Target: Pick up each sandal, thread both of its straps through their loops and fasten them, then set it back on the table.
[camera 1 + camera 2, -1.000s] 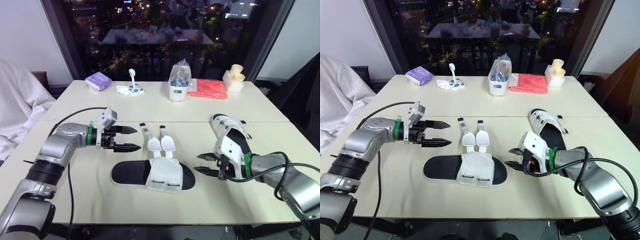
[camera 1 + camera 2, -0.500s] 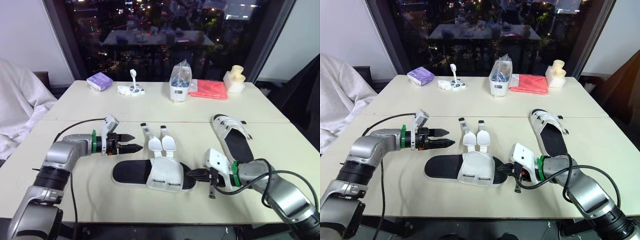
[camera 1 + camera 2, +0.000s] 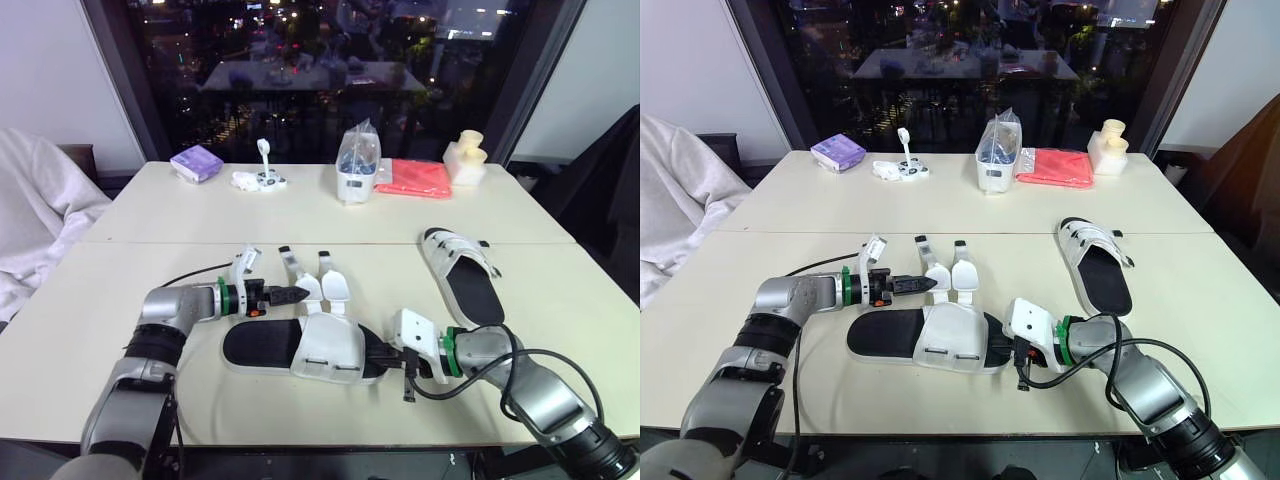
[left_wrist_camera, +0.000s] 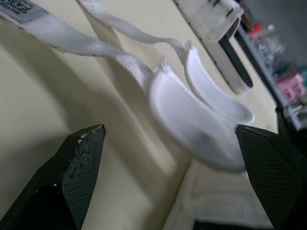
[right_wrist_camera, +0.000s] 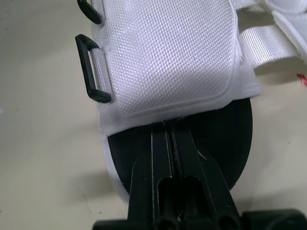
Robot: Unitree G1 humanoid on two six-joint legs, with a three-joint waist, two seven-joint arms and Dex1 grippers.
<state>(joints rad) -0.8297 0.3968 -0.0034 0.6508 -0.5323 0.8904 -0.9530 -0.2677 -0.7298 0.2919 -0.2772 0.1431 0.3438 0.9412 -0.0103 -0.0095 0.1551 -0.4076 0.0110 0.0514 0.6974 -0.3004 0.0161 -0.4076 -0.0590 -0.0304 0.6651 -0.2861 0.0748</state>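
Observation:
The near sandal [image 3: 270,345], black-soled with a white upper [image 3: 330,345], lies flat at the table's front. Its two straps [image 3: 332,282] trail open toward the far side, and its black loops [image 5: 93,67] hang empty. My left gripper [image 3: 298,294] is open and low over the table, with the nearer strap's white pad [image 4: 192,124] between its fingers. My right gripper [image 3: 378,352] is shut, its tips [image 5: 170,125] resting on the black sole against the edge of the white upper. The second sandal [image 3: 465,270] lies flat at the right.
Along the far side stand a purple pack [image 3: 196,160], a small white object [image 3: 262,178], a bagged white container [image 3: 357,170], a red cloth [image 3: 415,177] and a cream-coloured block [image 3: 465,160]. A white cloth [image 3: 30,220] lies off the table's left edge.
My left gripper has moved right, up to the sandal's straps. The right gripper has moved left to the sandal's end and closed its fingers there.

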